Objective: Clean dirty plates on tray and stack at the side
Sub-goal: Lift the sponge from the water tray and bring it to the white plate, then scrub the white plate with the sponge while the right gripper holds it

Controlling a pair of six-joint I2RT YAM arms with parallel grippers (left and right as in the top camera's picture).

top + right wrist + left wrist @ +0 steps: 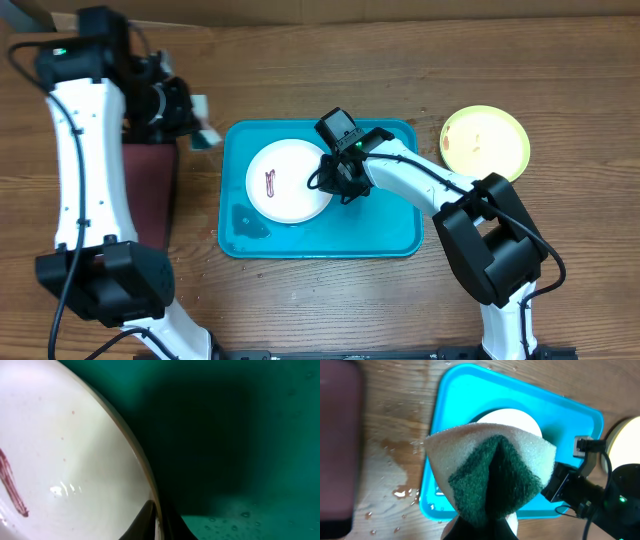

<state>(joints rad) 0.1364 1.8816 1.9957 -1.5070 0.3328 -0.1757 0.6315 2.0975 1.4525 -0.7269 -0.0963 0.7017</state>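
My left tool (pixel 197 122) clamps the sponge (pixel 490 475); my right tool (pixel 335 175) crowds the white plate (pixel 285 180) at its 3 o'clock rim, grip I cannot tell. The yellow-green plate (pixel 485 142) lies off the tray (pixel 390 225) at 2 o'clock.

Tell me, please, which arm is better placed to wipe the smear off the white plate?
Left: the left tool holds the sponge beside the tray, while the right tool pinches the rim of the white plate.

A round white plate (pixel 285 185), face up with a red-brown smear (pixel 272 183) left of its middle, lies in the left half of the teal tray (pixel 380 225), while a yellow-green plate (pixel 485 142) lies flat on the table (pixel 560 60) just right of the tray's far right corner
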